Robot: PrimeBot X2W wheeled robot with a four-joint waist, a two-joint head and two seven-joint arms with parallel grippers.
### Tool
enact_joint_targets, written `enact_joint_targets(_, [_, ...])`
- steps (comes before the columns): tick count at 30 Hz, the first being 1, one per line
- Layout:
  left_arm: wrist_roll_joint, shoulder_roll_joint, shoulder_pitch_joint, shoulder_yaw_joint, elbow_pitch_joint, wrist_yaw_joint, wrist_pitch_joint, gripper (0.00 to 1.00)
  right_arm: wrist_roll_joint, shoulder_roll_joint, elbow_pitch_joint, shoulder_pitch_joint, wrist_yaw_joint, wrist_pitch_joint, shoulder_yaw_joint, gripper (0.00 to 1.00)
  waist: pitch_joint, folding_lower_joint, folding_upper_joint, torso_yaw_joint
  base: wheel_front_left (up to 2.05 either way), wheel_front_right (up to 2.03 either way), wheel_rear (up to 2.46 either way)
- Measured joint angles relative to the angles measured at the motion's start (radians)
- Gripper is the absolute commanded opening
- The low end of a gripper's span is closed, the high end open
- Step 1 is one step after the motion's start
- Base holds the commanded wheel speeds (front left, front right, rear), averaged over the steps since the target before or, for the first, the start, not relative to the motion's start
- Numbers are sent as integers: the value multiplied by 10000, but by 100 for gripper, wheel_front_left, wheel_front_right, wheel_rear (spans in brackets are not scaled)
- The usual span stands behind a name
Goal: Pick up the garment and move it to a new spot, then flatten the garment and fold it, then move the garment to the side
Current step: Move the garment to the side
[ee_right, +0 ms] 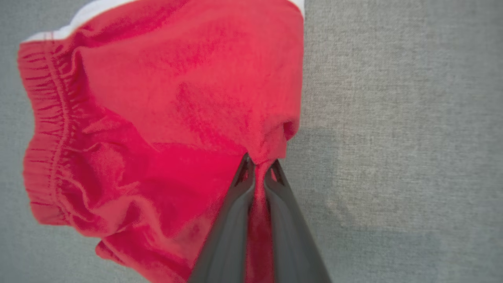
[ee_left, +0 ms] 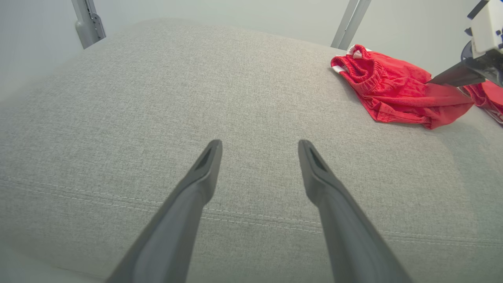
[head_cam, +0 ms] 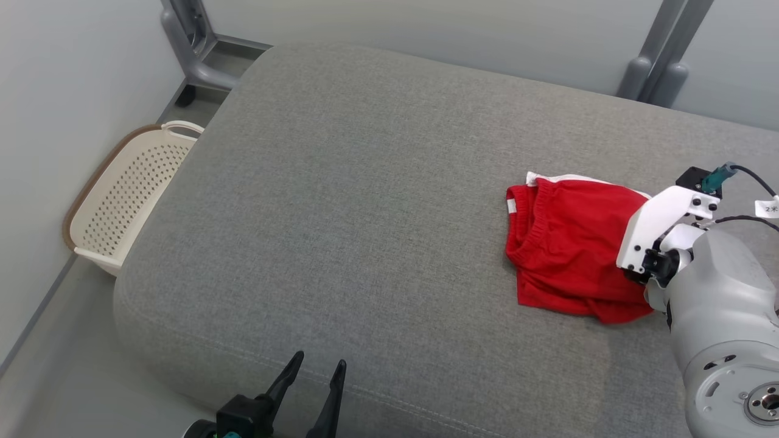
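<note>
1. Head view: we saw the red garment [head_cam: 566,243] crumpled on the right part of the grey cushion [head_cam: 365,182].
2. Our right gripper [ee_right: 260,163] had its fingers pressed together, pinching a fold at the garment's edge.
3. Our left gripper [head_cam: 320,360] hung over the cushion's front edge, well apart from the garment, fingers spread wide.
4. We noted a cream basket [head_cam: 122,194] on the floor beside the cushion's left side.

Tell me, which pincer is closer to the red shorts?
Right. The right pincer grips a fold of the red shorts; the left pincer hangs open, well apart from them.
</note>
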State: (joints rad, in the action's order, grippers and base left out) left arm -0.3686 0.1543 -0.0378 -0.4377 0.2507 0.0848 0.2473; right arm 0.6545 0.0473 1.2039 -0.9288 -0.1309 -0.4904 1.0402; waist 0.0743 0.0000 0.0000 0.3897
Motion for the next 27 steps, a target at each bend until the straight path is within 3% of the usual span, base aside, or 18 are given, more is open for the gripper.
enact_joint_targets(8, [-46, 21, 6, 56, 29, -46, 50, 100, 81, 4, -209, -43, 0, 249, -1308, 0, -207, 0, 0, -627, 0, 0, 0])
enact_joint_targets(15, [-50, 48, 2, 86, -27, -92, 88, 100, 92, 10, -1413, 45, 0, -67, -2272, 0, -337, 0, 0, -1260, 0, 0, 0])
enact_joint_targets(27, [17, 48, 142, 58, -148, -67, 107, 100, -35, 10, -2610, -79, 0, 343, -2316, 0, -169, 0, 0, -2335, 0, 0, 0])
